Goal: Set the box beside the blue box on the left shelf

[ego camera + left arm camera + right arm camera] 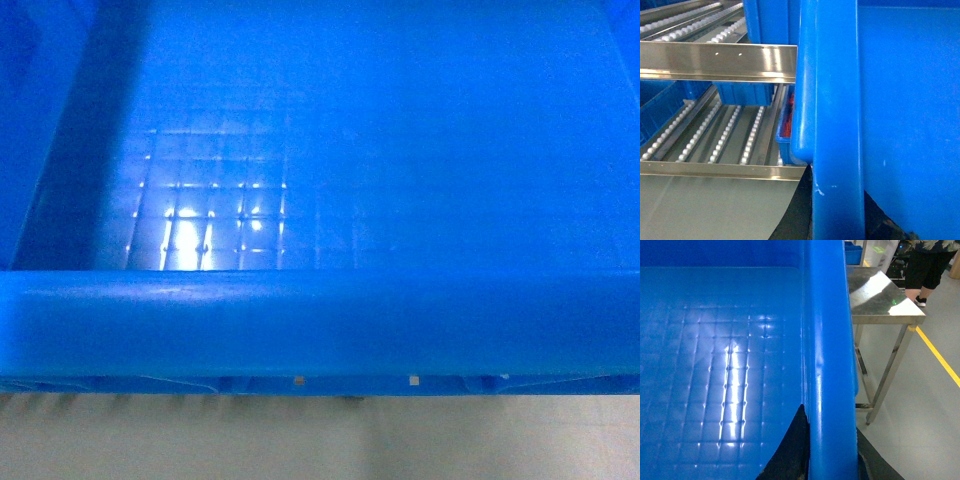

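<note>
Both grippers clamp the blue crate [840, 125] rims; advise level, square entry onto roller shelf [715, 135] at left of frame.

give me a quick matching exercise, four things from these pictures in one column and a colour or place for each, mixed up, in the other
Things:
1. box
2. roller shelf
3. steel table
4. floor line

Colour or place:
A. yellow
B. bright blue, grid floor
C. right of the box, shiny top
D. left of the box, rows of white rollers

Pairs: 1-B, 2-D, 3-C, 4-A
</note>
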Robot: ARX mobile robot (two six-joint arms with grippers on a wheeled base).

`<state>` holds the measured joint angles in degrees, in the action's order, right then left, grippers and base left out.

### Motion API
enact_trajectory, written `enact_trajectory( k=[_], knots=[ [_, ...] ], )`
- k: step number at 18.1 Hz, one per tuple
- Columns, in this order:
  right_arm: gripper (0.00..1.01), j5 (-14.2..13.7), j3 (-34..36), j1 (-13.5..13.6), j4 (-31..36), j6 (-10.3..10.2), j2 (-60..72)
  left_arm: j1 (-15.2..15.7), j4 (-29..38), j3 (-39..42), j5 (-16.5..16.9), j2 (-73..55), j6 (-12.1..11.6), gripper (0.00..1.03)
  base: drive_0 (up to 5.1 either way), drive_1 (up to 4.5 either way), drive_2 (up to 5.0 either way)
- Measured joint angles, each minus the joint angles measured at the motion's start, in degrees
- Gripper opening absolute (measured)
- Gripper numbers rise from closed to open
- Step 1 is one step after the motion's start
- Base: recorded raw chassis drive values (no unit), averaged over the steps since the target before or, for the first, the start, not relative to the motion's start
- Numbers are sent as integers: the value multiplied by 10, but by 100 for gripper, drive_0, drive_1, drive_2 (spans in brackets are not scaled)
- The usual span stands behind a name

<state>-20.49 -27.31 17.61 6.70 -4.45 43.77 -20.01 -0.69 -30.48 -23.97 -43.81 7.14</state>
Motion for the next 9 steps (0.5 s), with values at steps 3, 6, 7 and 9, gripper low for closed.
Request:
enact_trajectory(
  k=[3, 6, 7, 9],
  knots=[
    [9, 0, 0, 0, 2, 0, 0, 0, 2, 0, 0, 0, 0, 7, -508, 237, 237],
    [9, 0, 0, 0, 2, 0, 0, 0, 2, 0, 0, 0, 0, 7, -507, 236, 236],
    [9, 0, 0, 0, 2, 0, 0, 0, 3, 0, 0, 0, 0, 7, -497, 244, 244],
    [9, 0, 0, 0, 1, 0, 0, 0, 1, 0, 0, 0, 0, 7, -498, 243, 243]
  ],
)
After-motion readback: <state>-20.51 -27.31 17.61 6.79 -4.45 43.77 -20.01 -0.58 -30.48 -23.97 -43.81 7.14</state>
